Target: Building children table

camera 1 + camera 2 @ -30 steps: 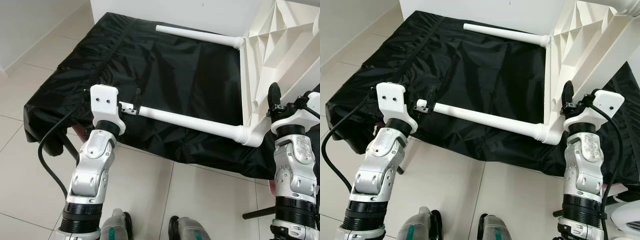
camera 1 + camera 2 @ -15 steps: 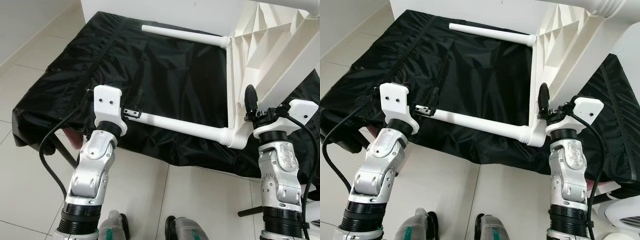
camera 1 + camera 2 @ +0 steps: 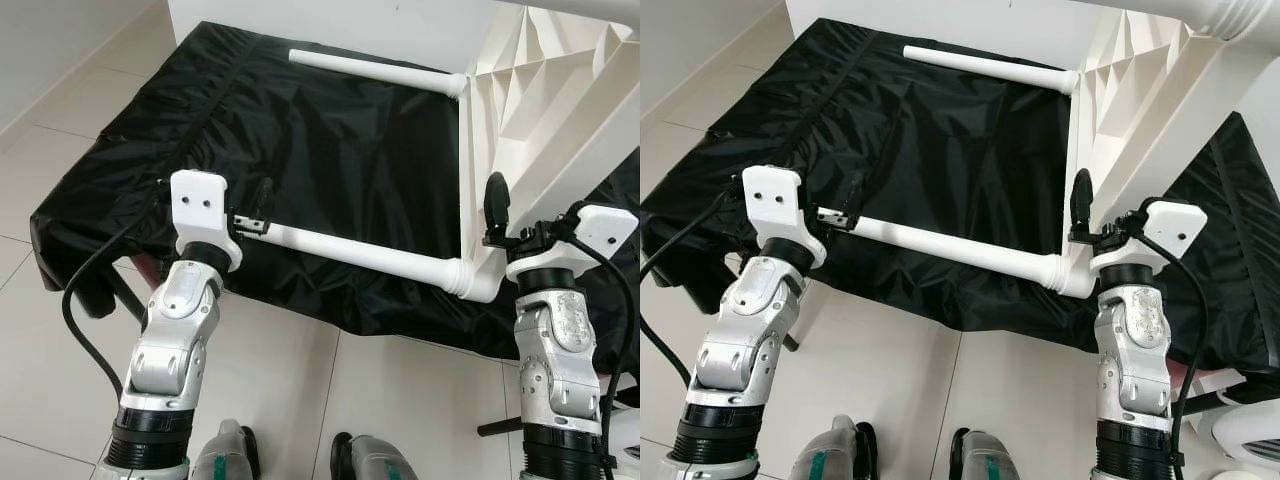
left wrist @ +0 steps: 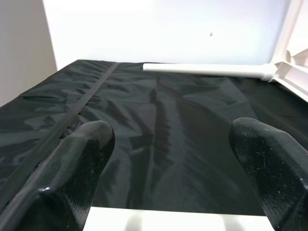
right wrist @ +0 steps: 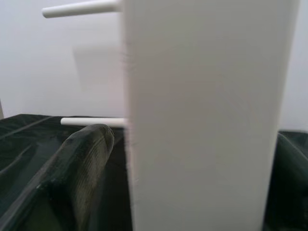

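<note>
We have the white children's table (image 3: 520,110) tipped on its side on the black-covered surface (image 3: 330,130), legs pointing toward our left. Our left gripper (image 3: 255,215) sits at the free end of the near table leg (image 3: 360,255), fingers spread either side of it, not clamped. Our right gripper (image 3: 497,215) is open around the tabletop's edge. To do this well, we judge, we should brace the top firmly, keep the leg in line with its socket (image 3: 478,283) and press it squarely home.
</note>
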Controlling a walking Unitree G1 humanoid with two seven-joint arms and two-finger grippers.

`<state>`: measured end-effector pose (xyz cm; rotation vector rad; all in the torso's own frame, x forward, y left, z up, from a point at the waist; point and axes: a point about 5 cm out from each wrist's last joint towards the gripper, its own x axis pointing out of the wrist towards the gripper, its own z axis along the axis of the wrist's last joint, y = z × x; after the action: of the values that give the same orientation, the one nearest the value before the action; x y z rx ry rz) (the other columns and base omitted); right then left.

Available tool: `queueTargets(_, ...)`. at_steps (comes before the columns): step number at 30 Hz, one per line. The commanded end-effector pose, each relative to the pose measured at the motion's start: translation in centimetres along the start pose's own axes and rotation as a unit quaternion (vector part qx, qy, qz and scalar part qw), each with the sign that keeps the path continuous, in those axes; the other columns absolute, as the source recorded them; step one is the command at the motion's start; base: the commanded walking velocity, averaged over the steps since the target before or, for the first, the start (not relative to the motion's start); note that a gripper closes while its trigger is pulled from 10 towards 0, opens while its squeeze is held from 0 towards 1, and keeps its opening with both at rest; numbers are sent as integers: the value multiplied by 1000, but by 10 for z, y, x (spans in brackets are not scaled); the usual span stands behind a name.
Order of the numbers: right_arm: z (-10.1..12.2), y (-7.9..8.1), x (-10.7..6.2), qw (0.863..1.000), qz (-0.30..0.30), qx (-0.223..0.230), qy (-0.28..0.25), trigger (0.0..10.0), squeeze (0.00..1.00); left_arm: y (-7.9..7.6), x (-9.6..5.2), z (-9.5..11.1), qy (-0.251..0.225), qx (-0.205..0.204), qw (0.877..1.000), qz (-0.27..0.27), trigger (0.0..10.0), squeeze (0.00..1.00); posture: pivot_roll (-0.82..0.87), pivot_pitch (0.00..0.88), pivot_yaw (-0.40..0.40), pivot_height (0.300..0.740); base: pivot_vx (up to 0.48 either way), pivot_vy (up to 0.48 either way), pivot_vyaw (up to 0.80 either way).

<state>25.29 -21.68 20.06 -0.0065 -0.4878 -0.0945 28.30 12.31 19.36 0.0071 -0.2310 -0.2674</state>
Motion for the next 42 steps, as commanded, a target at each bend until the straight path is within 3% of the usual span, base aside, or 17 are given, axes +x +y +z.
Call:
queueTargets(1,5,-1,-1,1000,-2,-13,-12,10000,0,-3,-2,3,-10,2,1000,-20,10000,0,17,109,-54,740,0,0,0)
queueTargets(6,9,4,-7,999,-17,-36,-28,10000,0,-4,-2,7,-24,15,999,-31,10000,0,21,98,-53,740,0,0,0)
queueTargets(20,10,12,-3,998,-31,-37,-37,10000,0,-4,0,11,-31,26,999,-31,10000,0,35,88,-47,740,0,0,0)
queueTargets(35,9,20,-1,998,-11,-40,-41,10000,0,-4,1,13,-41,24,999,-21,10000,0,34,67,-49,740,0,0,0)
queueTargets(42,8,23,-1,998,0,-40,-38,10000,0,-2,2,14,-43,25,999,-19,10000,0,34,62,-49,740,0,0,-503)
